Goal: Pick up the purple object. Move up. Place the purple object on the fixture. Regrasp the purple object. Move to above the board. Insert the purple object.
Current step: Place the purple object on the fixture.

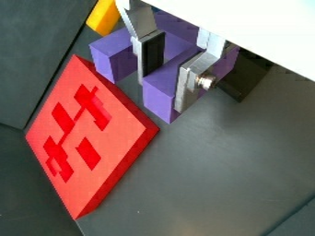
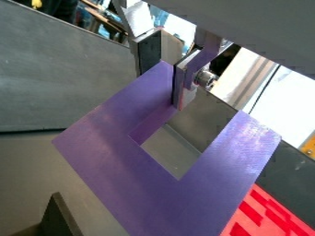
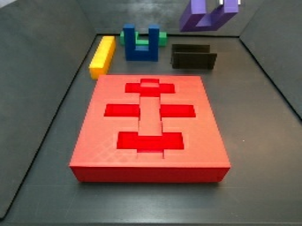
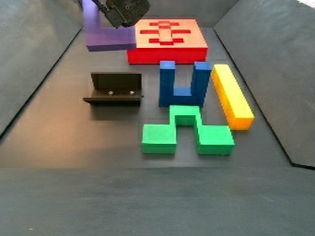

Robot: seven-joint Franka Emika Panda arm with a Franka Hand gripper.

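Up high, clenched on the purple object [image 1: 157, 78]: gripper [image 1: 175, 69], silver fingers [image 1: 189, 85] pinching one prong, block lifted clear of the surface. Seen only in a wrist view: purple object [image 2: 172, 152] filling the picture as a broad U, gripper [image 2: 172, 69] on one prong. Seen in a side view: purple object [image 3: 210, 12] at the far right top edge, above the fixture [image 3: 193, 57], with the board [image 3: 150, 128] near and central, a yellow bar [image 3: 102, 55] far left and a blue U-block [image 3: 144, 42] beside it. Shown in a side view alone: a green piece [image 4: 185, 131] lying near the blue block [image 4: 183, 81], fixture [image 4: 116, 90] to their left, board [image 4: 169, 36] far behind. Dark grey surface [image 3: 260, 115] with low walls
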